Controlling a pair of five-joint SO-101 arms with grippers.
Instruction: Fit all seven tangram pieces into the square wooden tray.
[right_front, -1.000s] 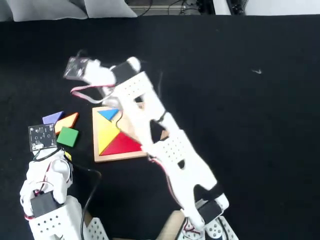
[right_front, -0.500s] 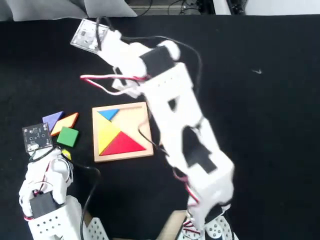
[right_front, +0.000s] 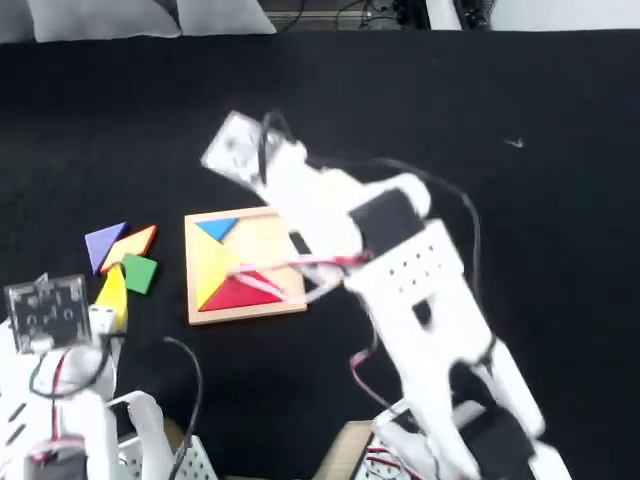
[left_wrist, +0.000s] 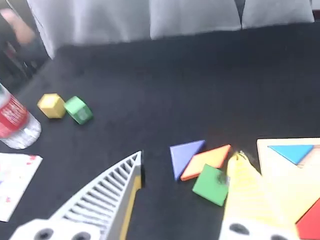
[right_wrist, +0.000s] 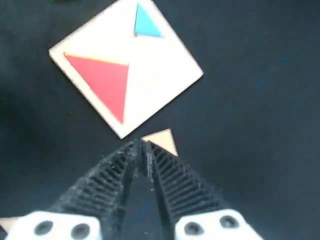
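My right gripper (right_wrist: 145, 145) is pinched together near a tray (right_wrist: 160, 65) corner. I see left gripper (left_wrist: 189, 157) spread apart by green piece (left_wrist: 212, 185).

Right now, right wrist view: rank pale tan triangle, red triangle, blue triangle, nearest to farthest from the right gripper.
1. Pale tan triangle, on the cloth just past the right gripper tips, outside the tray.
2. Red triangle, in the tray.
3. Blue triangle, at the tray's far corner.
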